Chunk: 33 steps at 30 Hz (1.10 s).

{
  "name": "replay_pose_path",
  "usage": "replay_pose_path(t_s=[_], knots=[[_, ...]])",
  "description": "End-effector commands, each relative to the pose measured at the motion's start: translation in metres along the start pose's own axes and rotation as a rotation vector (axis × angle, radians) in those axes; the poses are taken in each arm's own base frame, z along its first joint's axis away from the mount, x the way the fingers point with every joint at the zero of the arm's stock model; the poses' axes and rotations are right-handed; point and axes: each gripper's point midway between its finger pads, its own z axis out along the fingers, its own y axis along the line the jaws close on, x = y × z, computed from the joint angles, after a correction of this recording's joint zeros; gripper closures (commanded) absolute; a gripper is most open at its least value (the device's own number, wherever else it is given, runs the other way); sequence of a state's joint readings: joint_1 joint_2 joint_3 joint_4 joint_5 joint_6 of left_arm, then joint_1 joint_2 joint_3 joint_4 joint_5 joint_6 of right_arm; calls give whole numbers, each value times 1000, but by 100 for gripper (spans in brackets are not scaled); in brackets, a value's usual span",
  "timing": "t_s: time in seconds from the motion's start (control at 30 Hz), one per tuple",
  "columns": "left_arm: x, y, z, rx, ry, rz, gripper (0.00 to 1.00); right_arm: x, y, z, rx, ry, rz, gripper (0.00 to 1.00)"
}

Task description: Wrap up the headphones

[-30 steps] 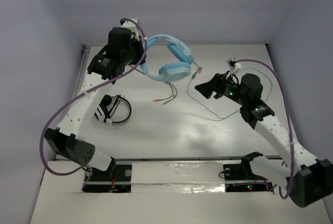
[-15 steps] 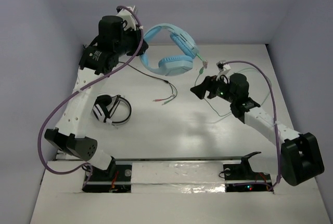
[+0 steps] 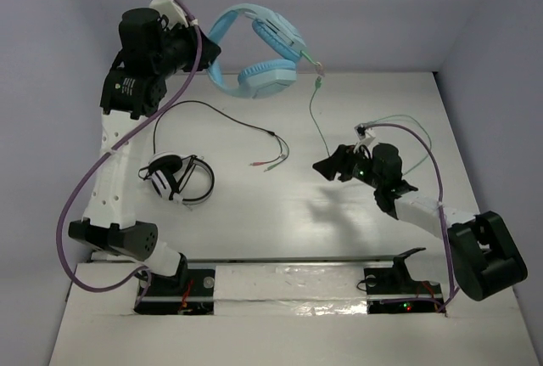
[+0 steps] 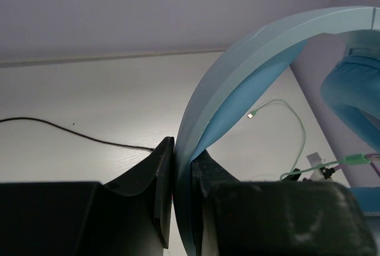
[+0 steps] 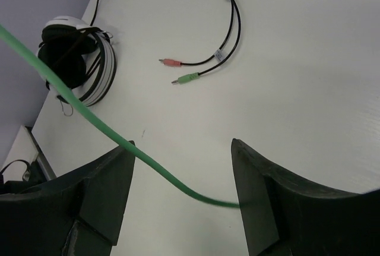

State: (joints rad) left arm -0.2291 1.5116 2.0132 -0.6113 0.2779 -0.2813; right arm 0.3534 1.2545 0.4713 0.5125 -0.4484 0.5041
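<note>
**Q:** Status on the wrap. Where are the headphones?

**Op:** I have the headphones point(image 3: 259, 52) lifted off the table point(image 3: 254, 213), up over its far left part, near the back wall. Left fingers point(image 4: 151, 179) are clenched on the wide band point(image 4: 249, 60), one on either side of it. The cups point(image 3: 267, 77) hang to the right of the grip.

**Q:** And the right side?

**Op:** Right fingers point(image 5: 261, 196) are spread wide, low over the middle right of the table. The pale green cable point(image 3: 312, 111) drops from the upper cup down to them and runs through the gap in the wrist view. It is not pinched. It may rest against one finger; I cannot tell for sure.

**Q:** Any turns on yet?

**Op:** None that I can see. No cable lies round the band or the cups. The slack beyond the right fingers loops over the table toward its right edge. My reading: pick-up done, winding not begun. Left to do: catch the cable, wind it on, tuck the end, set down.

**Q:** Clutter?

**Op:** The black-and-white headphones point(image 3: 178, 179) lie on the table at left, well apart. Their black cable point(image 3: 212, 111) trails to pink and green plugs point(image 3: 267, 162). They are not part of this job, and I judge them out of the winding path.
</note>
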Motion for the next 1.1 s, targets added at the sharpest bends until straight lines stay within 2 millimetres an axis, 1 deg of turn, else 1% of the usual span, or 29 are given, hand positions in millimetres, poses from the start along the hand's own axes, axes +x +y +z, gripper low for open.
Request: replay_pose_path(t_s=[0.0, 0.03, 0.07, 0.1, 0.13, 0.17, 0.23, 0.33, 0.4, 0.47, 0.53, 0.63, 0.67, 0.7, 0.73, 0.77, 0.8, 0.87, 0.9, 0.93, 0.97, 1.0, 1.03, 1.07], knots=[[-57, -26, -24, 115, -175, -29, 100, -29, 18, -2, -55, -123, -22, 29], [-60, -27, -27, 127, -181, -32, 100, -28, 16, 0, -52, -120, -18, 29], [-62, -31, -31, 158, -181, -38, 100, -27, 14, 1, -48, -115, -19, 29], [-62, -33, -32, 164, -182, -41, 100, -28, 14, 4, -49, -111, -18, 32], [-65, -32, -35, 163, -190, -42, 100, -22, 10, 7, -43, -88, -11, 33], [-66, -35, -37, 176, -190, -42, 100, -21, 11, 7, -51, -83, -12, 33], [-70, -27, -38, 161, -197, -45, 100, -20, 9, 4, -40, -103, -13, 33], [-76, -24, -42, 171, -207, -57, 100, -22, 4, -1, -8, -127, -13, 31], [-83, -29, -46, 197, -225, -66, 100, -19, 7, 5, -32, -99, -15, 30], [-89, -36, -52, 221, -248, -65, 100, -16, 0, 13, -16, -65, -12, 30], [-92, -40, -56, 234, -254, -69, 100, -14, -2, 17, -18, -54, -10, 30], [-90, -42, -57, 245, -252, -70, 100, -9, -7, 25, -10, -20, 3, 31], [-86, -41, -54, 251, -239, -76, 100, -9, -7, 26, -13, -21, 3, 31], [-85, -40, -53, 252, -236, -78, 100, -11, -6, 27, -19, -23, 1, 32], [-83, -40, -53, 252, -236, -78, 100, -7, -2, 29, -31, -8, -3, 32], [-79, -37, -48, 250, -226, -85, 100, -8, -2, 30, -32, -5, -5, 33], [-80, -38, -49, 252, -230, -85, 100, -5, 2, 32, -42, 5, -9, 33], [-75, -35, -44, 251, -217, -95, 100, 2, 6, 35, -66, 34, -8, 33], [-74, -33, -42, 247, -215, -99, 100, 6, 11, 36, -81, 50, -13, 38], [-73, -32, -41, 244, -216, -103, 100, 10, 14, 37, -84, 68, -13, 47], [-70, -30, -37, 242, -212, -110, 100, 15, 20, 37, -95, 80, -21, 57], [-69, -28, -35, 239, -210, -119, 100, 16, 23, 37, -99, 82, -24, 80], [-67, -26, -32, 233, -206, -123, 100, 16, 21, 35, -86, 79, -22, 92], [-62, -20, -26, 218, -198, -132, 100, 17, 27, 31, -93, 77, -25, 100]])
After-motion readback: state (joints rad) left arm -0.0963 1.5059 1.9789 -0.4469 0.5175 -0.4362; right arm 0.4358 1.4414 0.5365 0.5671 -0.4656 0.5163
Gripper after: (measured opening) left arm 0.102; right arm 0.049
